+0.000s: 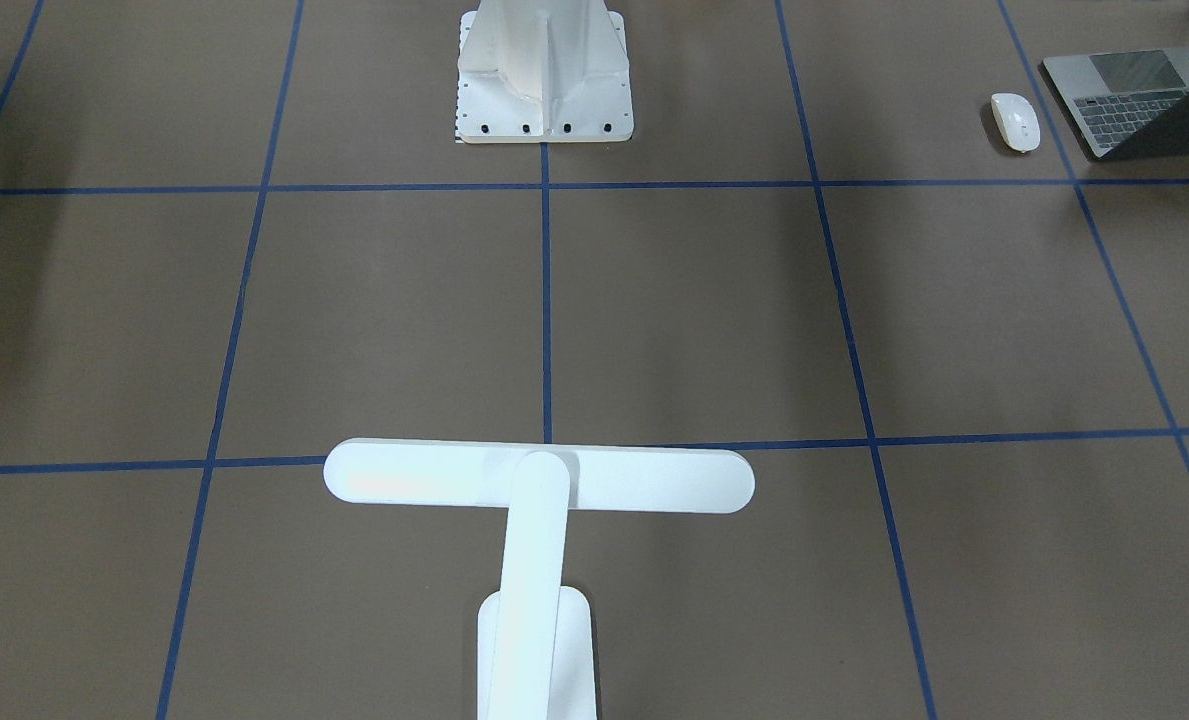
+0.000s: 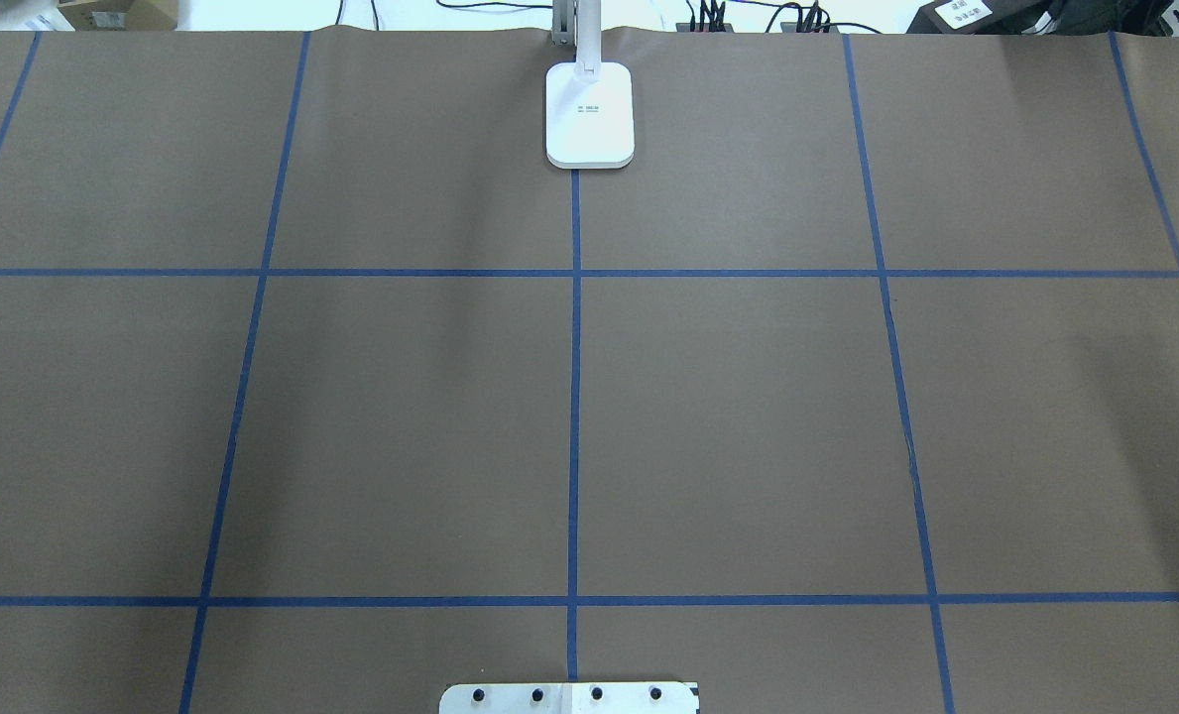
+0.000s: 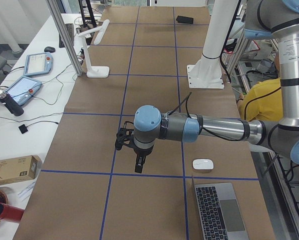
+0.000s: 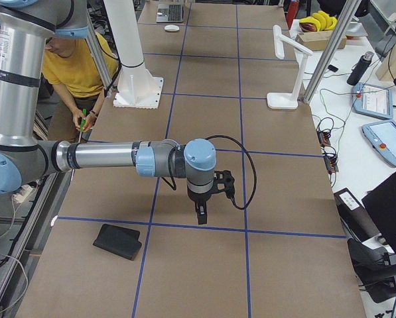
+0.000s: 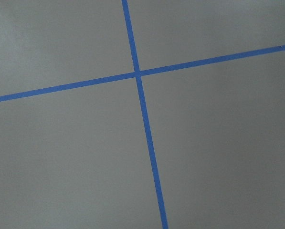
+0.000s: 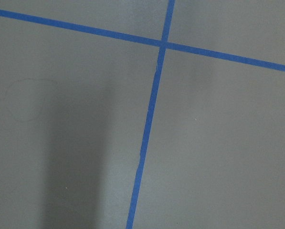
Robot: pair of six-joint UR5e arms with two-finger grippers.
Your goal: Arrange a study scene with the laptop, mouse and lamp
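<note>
At the far middle edge of the bench, straight across from the robot's white pedestal, you find the lamp. It is all white, with a rounded rectangular base, a straight arm and a long rounded bar head. The head makes a T that reaches toward the bench's centre, likely so its light would fall on a work spot in front of it.

Off at the robot's left end, on the side near the robot, sits the laptop. It is slim grey metal and open, with black keys, a large trackpad and a dark screen. Just beside it, toward the centre and not touching, lies the mouse, a small glossy white oval. They look parked as a pair, well apart from the lamp, so the study scene seems not yet gathered.

The left pincer and right pincer each hang pointing down over bare brown squares crossed by blue tape lines. You cannot tell from these side views whether either is released or clenched. A flat black pad lies at the right end.
</note>
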